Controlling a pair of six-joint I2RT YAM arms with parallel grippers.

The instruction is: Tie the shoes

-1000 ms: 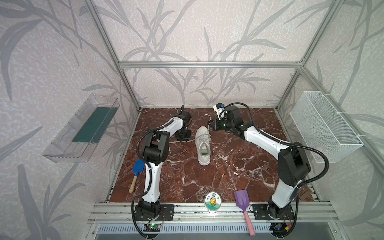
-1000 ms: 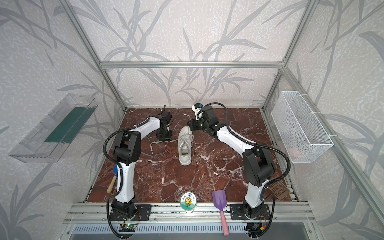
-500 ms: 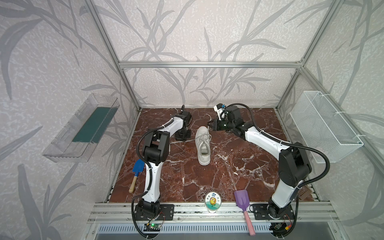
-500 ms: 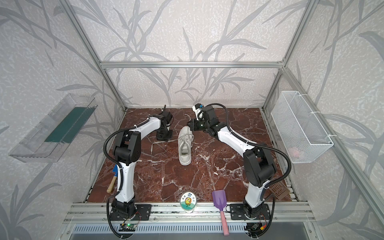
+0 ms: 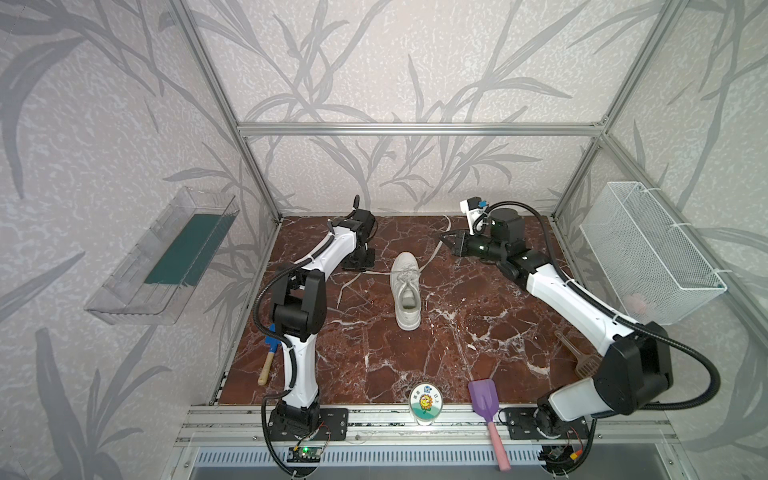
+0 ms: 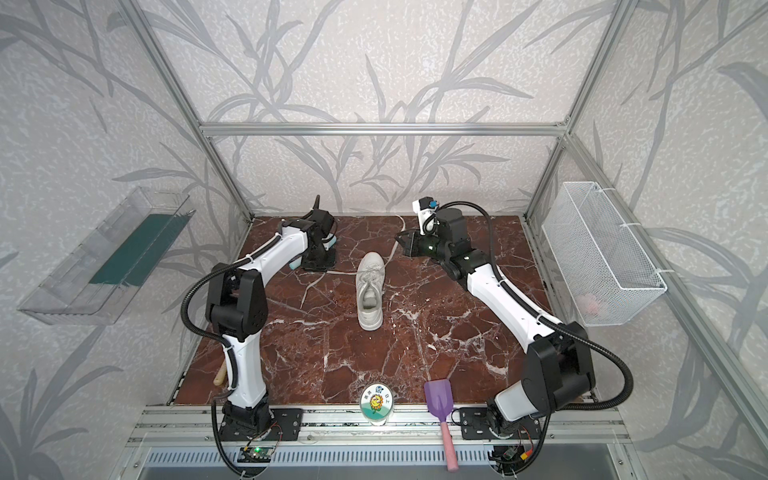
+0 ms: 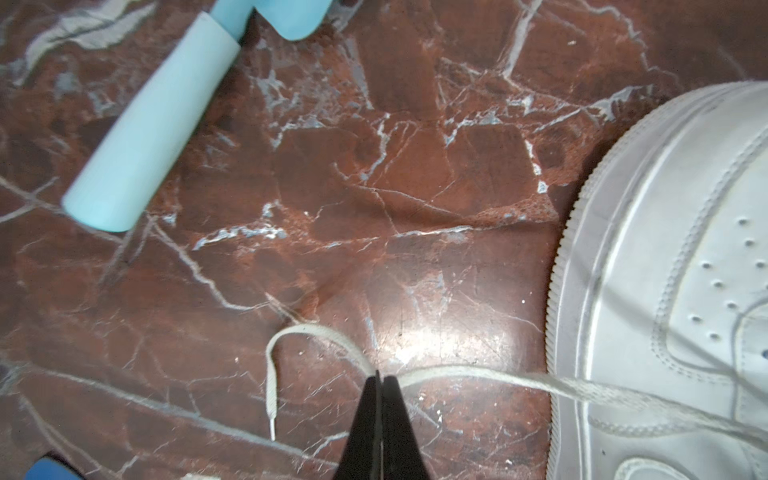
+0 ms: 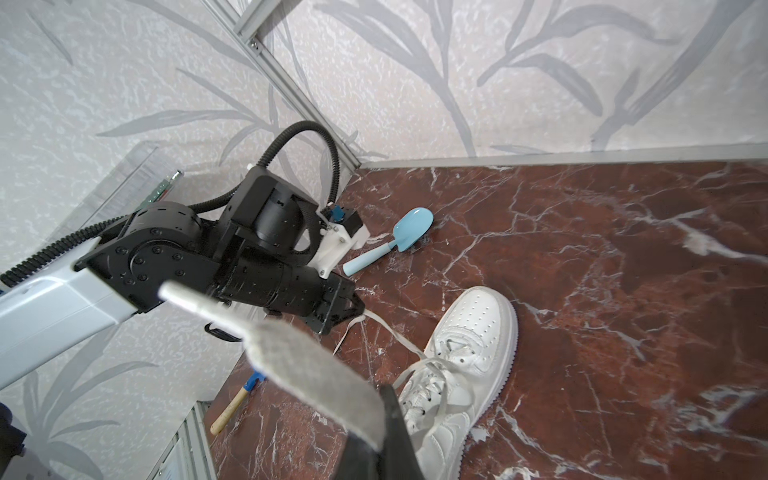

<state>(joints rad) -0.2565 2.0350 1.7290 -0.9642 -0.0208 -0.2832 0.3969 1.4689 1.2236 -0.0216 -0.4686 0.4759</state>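
- Left gripper [image 7: 380, 379]: we note the jaws clenched on the left lace [image 7: 478, 374], pinched at the very tips, low over the marble table [image 7: 374, 187].
- To one side of the pinch the left lace runs straight to the sneaker [image 7: 685, 291]. To the other side it bends into a small loop, and its tip lies on the table.
- The sneaker's perforated toe is near this gripper but apart from it.
- A light blue scoop [image 7: 153, 124] lies flat on the table on the side of the left gripper away from the sneaker, clear of the lace.
- Right gripper [image 5: 446, 246]: we read it as clamped on the right lace [image 5: 432, 258] and held above the table.
- The right lace rises from the eyelets to the jaws, and its free end pokes out past them. In the right wrist view it is only a blurred grey strip close to the lens.
- In both top views the sneaker stands upright on its sole between the two grippers, a little nearer the arm bases. Its toe is towards the grippers and its heel away. No bow is made yet.
- Well behind the grippers, at the table edge by the arm bases, we see a purple scoop [image 5: 482, 399] and a round flower badge [image 5: 426, 405].
- A blue-and-wood tool [image 5: 269, 353] lies beside the left arm.
- Outermost are a clear bin [image 5: 166, 257] on the wall at the left gripper's side and a wire basket [image 5: 648, 249] at the right gripper's side.
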